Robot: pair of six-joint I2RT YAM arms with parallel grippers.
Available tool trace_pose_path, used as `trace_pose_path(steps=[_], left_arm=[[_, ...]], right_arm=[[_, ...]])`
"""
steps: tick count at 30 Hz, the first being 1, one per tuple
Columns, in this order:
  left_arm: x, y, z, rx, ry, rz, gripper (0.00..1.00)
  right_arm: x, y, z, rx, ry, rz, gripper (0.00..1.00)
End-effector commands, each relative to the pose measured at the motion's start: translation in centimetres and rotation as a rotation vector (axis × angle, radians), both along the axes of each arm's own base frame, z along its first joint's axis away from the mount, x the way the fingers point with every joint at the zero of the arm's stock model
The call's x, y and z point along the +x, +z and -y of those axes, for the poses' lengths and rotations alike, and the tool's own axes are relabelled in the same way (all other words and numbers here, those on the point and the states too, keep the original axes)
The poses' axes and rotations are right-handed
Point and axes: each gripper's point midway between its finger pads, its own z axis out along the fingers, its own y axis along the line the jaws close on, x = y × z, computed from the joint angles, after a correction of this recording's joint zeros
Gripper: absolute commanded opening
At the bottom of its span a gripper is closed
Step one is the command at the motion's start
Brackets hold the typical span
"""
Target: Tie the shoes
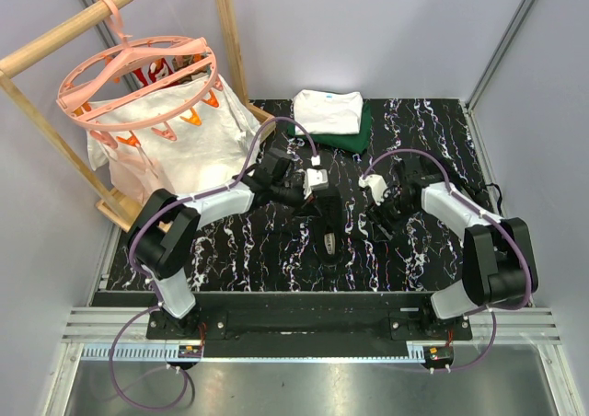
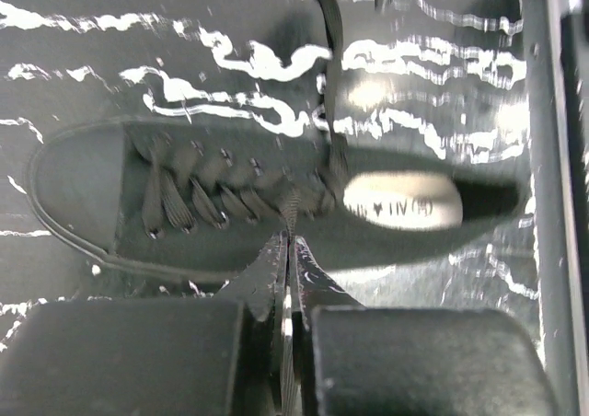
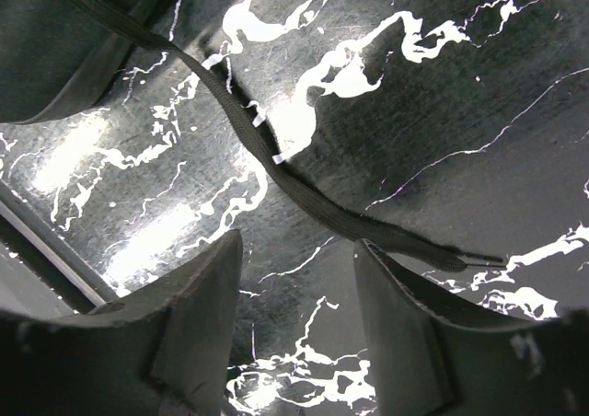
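The black sneaker lies on the black marbled table between the arms. In the left wrist view it lies across the frame, toe to the left, with a pale insole patch on the right. My left gripper is shut on a flat black lace just above the shoe's eyelets; in the top view it hovers over the shoe. A second lace runs away from the shoe. My right gripper is open and empty just above the table, and this lace crosses ahead of its fingertips.
A wooden rack with a pink round hanger and a white cloth stands at the back left. Folded white and dark green clothes lie at the back. Grey walls close in the table's sides.
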Motion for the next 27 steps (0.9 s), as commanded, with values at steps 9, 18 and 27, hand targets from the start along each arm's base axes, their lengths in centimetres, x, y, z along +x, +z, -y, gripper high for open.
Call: trace_pose_path(steps=[9, 18, 27], left_arm=[[0.1, 4.0, 1.7, -0.154, 0.044, -0.01, 0.0], [-0.1, 3.9, 1.6, -0.152, 0.042, -0.008, 0.0], [-0.1, 3.8, 1.6, -0.154, 0.036, -0.004, 0.0]], right_arm=[[1.0, -2.4, 0.3, -0.061, 0.073, 0.037, 0.56], [0.6, -4.7, 3.0, -0.211, 0.128, 0.046, 0.59], [1.4, -2.9, 4.4, -0.281, 0.16, 0.145, 0.72]])
